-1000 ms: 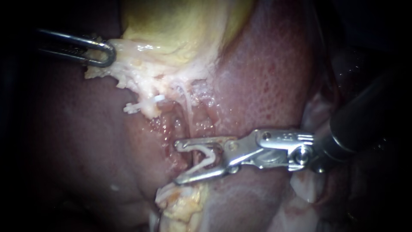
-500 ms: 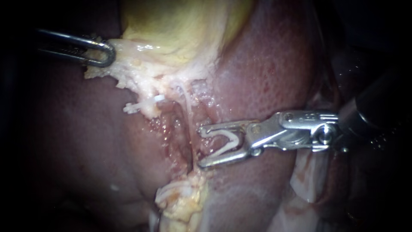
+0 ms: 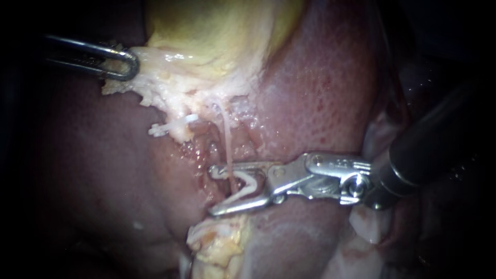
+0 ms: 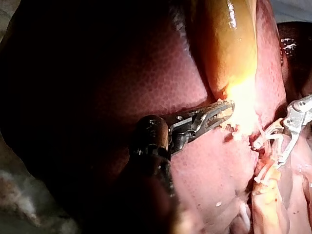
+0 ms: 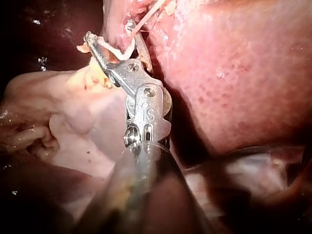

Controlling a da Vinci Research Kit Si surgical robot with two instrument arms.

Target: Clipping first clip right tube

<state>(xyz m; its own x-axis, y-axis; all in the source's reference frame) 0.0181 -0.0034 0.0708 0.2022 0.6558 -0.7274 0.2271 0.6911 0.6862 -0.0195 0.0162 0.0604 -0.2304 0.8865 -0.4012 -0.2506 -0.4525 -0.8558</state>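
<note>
My right instrument [image 3: 217, 190] comes in from the right, its jaws apart and holding an open white clip [image 3: 248, 185] between them. The thin pale right tube [image 3: 226, 139] runs down from the gallbladder [image 3: 206, 31], crosses the upper jaw and passes into the clip's open V. My left instrument [image 3: 121, 64] at the upper left is shut on pale tissue at the gallbladder's edge. In the left wrist view its jaws [image 4: 219, 111] grip that tissue. The right wrist view shows the clip [image 5: 122, 48] and the tube [image 5: 146, 19].
Another white clip [image 3: 170, 125] sits shut on tissue left of the tube. Red liver [image 3: 320, 88] surrounds the site. Pale fatty tissue [image 3: 217, 243] lies below the right instrument's jaws.
My right instrument drew back to the right, then moved left again; the tube now lies within the open clip. The left instrument has not moved.
</note>
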